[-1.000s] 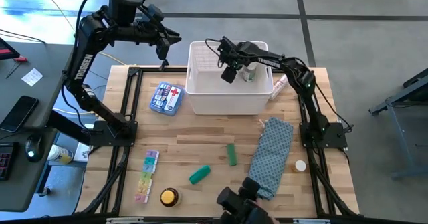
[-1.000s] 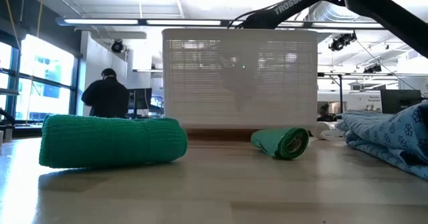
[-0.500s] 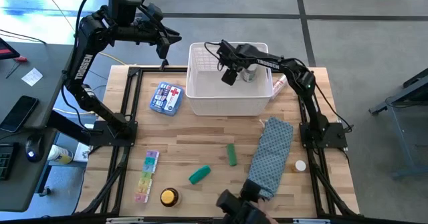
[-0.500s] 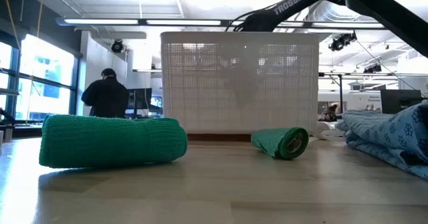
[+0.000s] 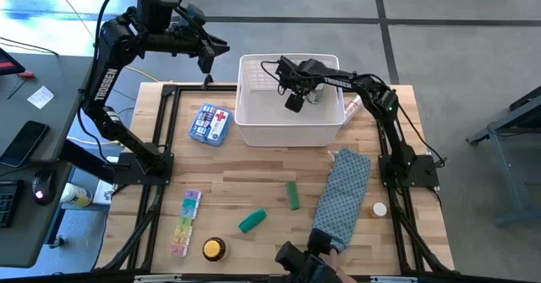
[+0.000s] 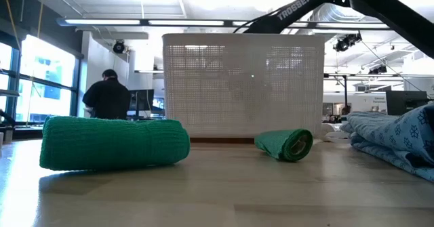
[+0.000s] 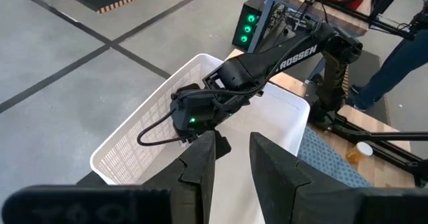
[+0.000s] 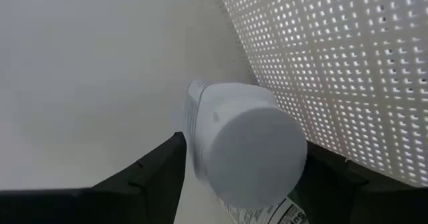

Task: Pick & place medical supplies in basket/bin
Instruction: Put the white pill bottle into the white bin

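My right gripper (image 5: 294, 104) reaches into the white lattice basket (image 5: 279, 134) and is part open around a white-capped bottle (image 8: 251, 150). A second bottle with a green label (image 5: 315, 93) stands beside it in the basket. My left gripper (image 5: 208, 62) hangs open and holds nothing, above the table's far left corner. On the table lie the red-cross pack (image 5: 211, 124), pill organiser strip (image 5: 185, 222), yellow tin (image 5: 214, 248), two green rolls (image 5: 252, 221) (image 5: 292, 195) and the pinkish tube (image 5: 352, 108). My right gripper has the white-capped bottle between its two fingers (image 8: 157, 167), one on each side of the cap end (image 8: 200, 127). The cap faces the wrist camera and the body points away along the fingers. I cannot tell whether the bottle rests on the basket floor.
The long blue patterned cloth (image 5: 345, 194) lies along the table's right side, with a small white-capped container (image 5: 379, 209) beside it. The basket's lattice wall (image 8: 348, 63) is close by my right gripper. A person stands in the room far behind the table (image 6: 107, 95).
My right gripper has moved a little toward the table's near edge inside the basket, still around the bottle. The basket has shifted slightly in the low view.
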Robot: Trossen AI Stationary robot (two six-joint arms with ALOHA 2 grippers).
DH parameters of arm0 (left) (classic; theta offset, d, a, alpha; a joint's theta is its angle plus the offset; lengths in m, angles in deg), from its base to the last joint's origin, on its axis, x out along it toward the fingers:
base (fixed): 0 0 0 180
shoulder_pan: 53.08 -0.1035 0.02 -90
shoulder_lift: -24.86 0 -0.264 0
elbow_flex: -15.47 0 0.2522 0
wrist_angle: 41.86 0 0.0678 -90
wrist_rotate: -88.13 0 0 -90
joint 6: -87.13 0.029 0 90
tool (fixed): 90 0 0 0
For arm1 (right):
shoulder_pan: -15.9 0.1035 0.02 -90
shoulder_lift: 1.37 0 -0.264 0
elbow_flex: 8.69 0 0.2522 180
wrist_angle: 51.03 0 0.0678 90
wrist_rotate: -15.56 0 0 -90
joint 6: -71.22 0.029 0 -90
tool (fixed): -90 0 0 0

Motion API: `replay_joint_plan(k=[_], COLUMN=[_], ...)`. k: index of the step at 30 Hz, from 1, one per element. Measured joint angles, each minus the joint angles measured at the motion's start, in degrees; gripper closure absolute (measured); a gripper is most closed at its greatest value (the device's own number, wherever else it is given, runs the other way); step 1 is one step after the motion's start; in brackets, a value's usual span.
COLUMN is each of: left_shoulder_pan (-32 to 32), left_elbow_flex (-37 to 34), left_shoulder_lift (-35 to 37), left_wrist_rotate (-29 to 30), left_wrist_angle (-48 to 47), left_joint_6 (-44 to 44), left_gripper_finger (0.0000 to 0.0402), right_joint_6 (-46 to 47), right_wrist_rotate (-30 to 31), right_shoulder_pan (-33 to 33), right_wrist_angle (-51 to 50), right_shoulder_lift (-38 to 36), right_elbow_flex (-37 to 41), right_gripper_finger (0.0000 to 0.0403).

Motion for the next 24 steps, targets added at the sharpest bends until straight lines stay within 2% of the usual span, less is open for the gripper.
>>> replay_joint_plan(k=[16, 24], left_shoulder_pan=[0.00, 0.00], left_elbow_flex=[0.00, 0.00], left_shoulder_lift=[0.00, 0.00], left_wrist_rotate=[-0.11, -0.09], left_wrist_angle=[0.35, 0.43], left_joint_6=[-2.82, -3.16], left_gripper_finger=[0.0273, 0.0273], right_joint_6=[-4.05, -1.46], right_wrist_rotate=[-0.60, -3.47], right_shoulder_pan=[-0.09, -0.06], right_wrist_angle=[-0.96, 1.20], right_shoulder_lift=[-5.01, -8.85], right_elbow_flex=[0.00, -0.19], right_gripper_finger=[0.0177, 0.0182])
